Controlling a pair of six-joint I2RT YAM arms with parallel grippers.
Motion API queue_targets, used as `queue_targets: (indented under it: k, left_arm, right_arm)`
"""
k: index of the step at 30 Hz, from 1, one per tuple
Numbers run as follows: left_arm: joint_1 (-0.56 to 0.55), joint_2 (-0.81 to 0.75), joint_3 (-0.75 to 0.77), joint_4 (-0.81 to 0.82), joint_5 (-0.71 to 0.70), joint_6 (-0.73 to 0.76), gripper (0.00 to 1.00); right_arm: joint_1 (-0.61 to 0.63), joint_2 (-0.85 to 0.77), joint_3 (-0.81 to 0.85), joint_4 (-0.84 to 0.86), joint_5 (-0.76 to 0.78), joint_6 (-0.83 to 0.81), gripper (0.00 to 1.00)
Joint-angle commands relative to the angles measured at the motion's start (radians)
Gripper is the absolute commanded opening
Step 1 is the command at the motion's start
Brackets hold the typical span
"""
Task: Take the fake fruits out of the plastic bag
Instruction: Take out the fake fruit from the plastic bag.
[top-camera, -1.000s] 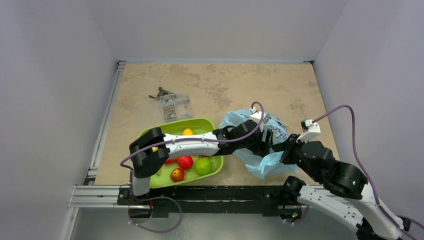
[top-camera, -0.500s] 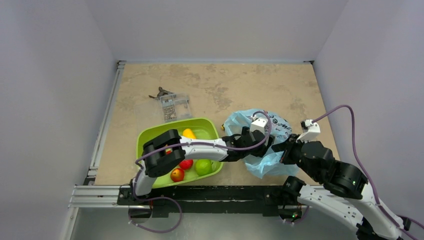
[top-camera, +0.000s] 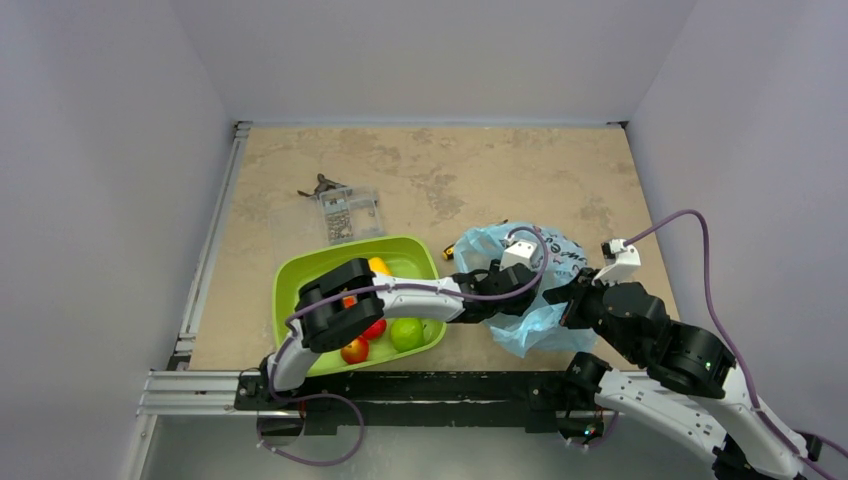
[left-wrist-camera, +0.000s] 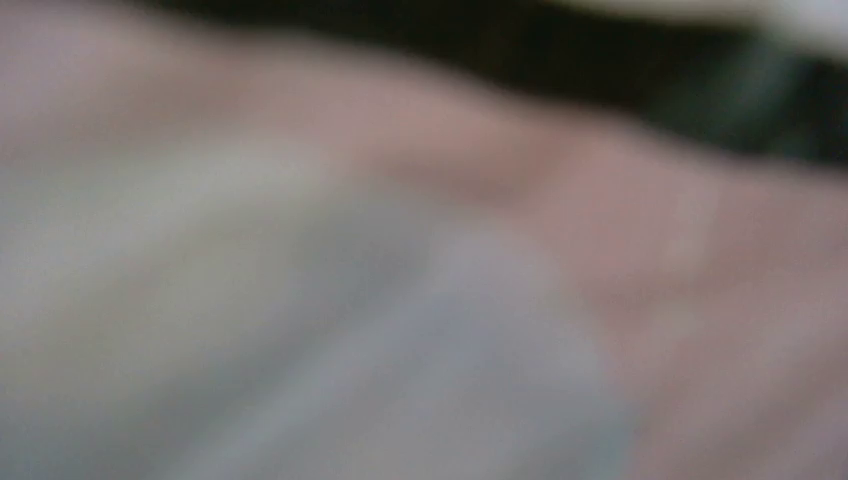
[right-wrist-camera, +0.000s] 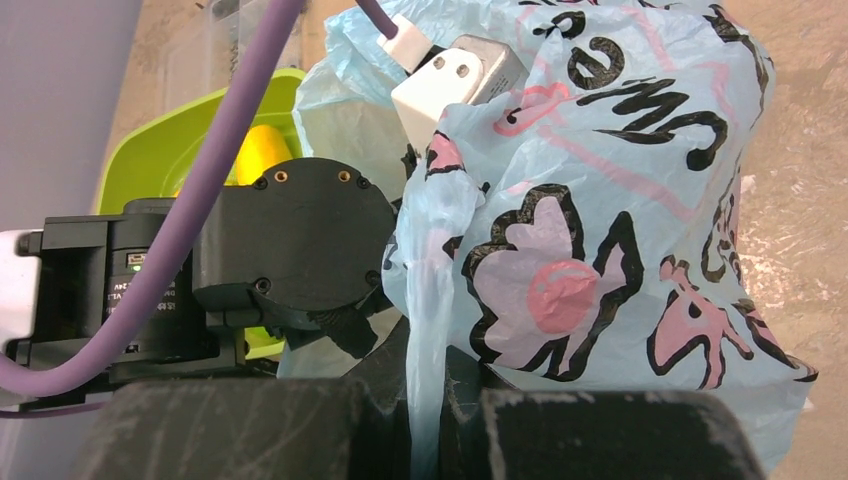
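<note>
Fruits (top-camera: 405, 332) in tray (top-camera: 345, 250) at near left. Bag (top-camera: 540, 325) just right of tray. Box (top-camera: 350, 212) behind tray, apart. Left arm (top-camera: 420, 292) over tray, end inside bag. Right gripper (right-wrist-camera: 430, 420) clamped on bag's near side.

The right fingers (right-wrist-camera: 240, 430) pinch a fold of the light blue plastic bag (right-wrist-camera: 600, 200), its pink-and-black print billowing above them. Up and left of the fingers, the left arm's black wrist (right-wrist-camera: 300, 240) sits in the bag's mouth, with a lime-green tray (right-wrist-camera: 170, 150) beyond.
</note>
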Motion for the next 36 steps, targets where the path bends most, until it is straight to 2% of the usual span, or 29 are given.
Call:
queue_targets:
  k: [1,5,11,15,21,25,28,32,36]
  left_arm:
    - [0.003,-0.065,-0.002,-0.007,0.021,0.027,0.51]
    - [0.025,-0.134,-0.002,-0.023,0.096,0.03,0.37]
    - [0.092,-0.258,-0.003,-0.033,0.286,0.012,0.14]
    - [0.111,-0.352,-0.009,-0.036,0.382,0.023,0.08]
    - [0.13,-0.506,-0.038,-0.114,0.437,0.059,0.0]
    - [0.15,-0.641,-0.083,-0.135,0.545,0.055,0.0]
    - [0.15,-0.772,-0.115,-0.21,0.515,0.096,0.0]
    - [0.161,-0.951,-0.162,-0.305,0.419,0.155,0.0]
    - [0.167,-1.07,-0.162,-0.444,0.302,0.206,0.0]
  right_arm:
    - [0.011,-0.005,-0.002,0.023,0.011,0.002,0.0]
    - [0.013,-0.001,0.0,0.023,0.012,0.002,0.0]
    - [0.012,-0.002,0.002,0.02,0.019,0.008,0.0]
    - [0.011,0.005,0.002,0.017,0.023,0.01,0.0]
    - [0.012,0.011,0.005,0.012,0.032,0.018,0.0]
    - [0.011,0.035,0.017,-0.009,0.056,0.046,0.0]
    - [0.011,0.084,0.061,-0.056,0.094,0.097,0.0]
    - [0.011,0.161,0.115,-0.028,0.143,0.099,0.0]
    - [0.011,0.259,0.189,-0.076,0.274,0.122,0.0]
